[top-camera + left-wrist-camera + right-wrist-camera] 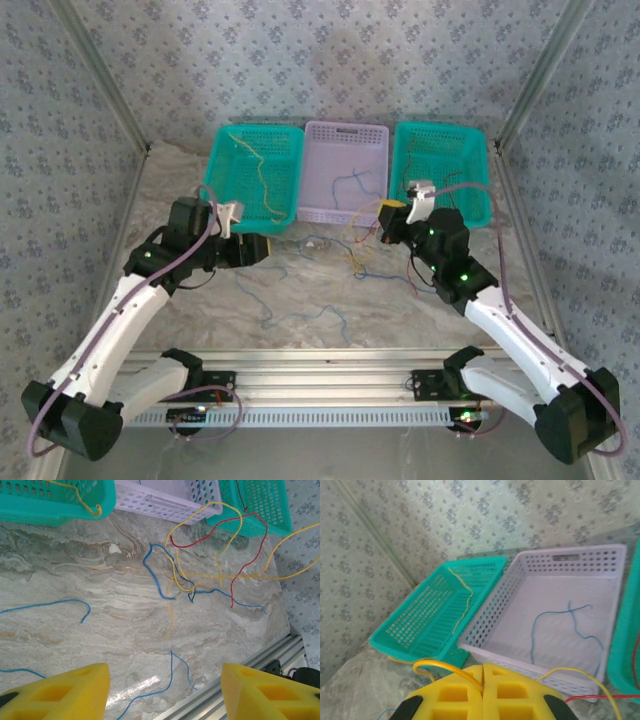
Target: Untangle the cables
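Observation:
The cables are a loose tangle [358, 255] of yellow, red and blue wires on the marble table in front of the lilac basket; in the left wrist view the tangle [200, 575] lies ahead and to the right. My right gripper [483, 680] is shut on a yellow cable [445, 667] that loops out to the left of its pads; from above it [385, 220] hovers over the tangle's far edge. My left gripper [165, 695] is open above the table left of the tangle, with a loose blue wire [172, 672] on the marble below the gap.
Three baskets stand along the back: a left teal basket [212, 170] holding a yellow wire [465, 600], a lilac basket [345, 128] holding a blue wire [555, 625], and a right teal basket [440, 127]. More blue wires [300, 315] trail toward the aluminium front rail [330, 360].

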### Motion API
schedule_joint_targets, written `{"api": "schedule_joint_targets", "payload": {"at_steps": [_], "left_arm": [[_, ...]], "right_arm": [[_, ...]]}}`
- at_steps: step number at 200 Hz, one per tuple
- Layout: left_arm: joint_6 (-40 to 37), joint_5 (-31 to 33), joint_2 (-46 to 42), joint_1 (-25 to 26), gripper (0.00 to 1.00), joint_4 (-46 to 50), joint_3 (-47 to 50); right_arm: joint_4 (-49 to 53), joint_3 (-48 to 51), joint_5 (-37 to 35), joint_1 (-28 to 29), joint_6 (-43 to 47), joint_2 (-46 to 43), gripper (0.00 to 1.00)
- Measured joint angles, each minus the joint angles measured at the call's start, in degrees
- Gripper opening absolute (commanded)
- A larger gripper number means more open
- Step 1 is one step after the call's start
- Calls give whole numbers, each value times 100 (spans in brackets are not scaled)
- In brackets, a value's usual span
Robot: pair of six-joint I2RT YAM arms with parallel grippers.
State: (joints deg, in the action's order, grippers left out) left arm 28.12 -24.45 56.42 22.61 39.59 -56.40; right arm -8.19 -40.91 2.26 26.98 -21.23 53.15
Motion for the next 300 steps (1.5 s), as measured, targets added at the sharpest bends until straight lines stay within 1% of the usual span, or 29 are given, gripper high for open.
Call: {"api": "schedule_joint_targets", "payload": {"at_steps": [22,42,61,98,130,151,191,223,264,300], "left_arm": [[35,0,0,0,63,-85,280],[149,7,42,61,63,-219,564],[208,57,166,260,63,-317,732],[302,275,348,680,63,-553,916],[409,409,461,914,63,-765,1187],[470,476,511,1080,63,-909,1338],[542,590,518,1325,63,-1121,1624],[568,654,520,1550,64,-1185,1766],[713,706,621,2028,64,-1241,2026],[756,763,876,2168,64,-1244,2149]], "right_arm": [[105,-90,-63,-120,-42,-240,0],[299,-476,15,-133,-87,-302,0],[468,-1038,164,-92,-92,-286,0],[911,-2518,372,168,-7,-13,0],[1263,-3766,529,243,175,599,0],[1403,-4310,684,249,269,1095,0],[1705,-5263,1134,247,372,2299,0],[1799,-5536,1366,245,374,2820,0],[1858,-5718,1534,214,374,2992,0],[1853,-5729,1626,214,372,3042,0]]}}
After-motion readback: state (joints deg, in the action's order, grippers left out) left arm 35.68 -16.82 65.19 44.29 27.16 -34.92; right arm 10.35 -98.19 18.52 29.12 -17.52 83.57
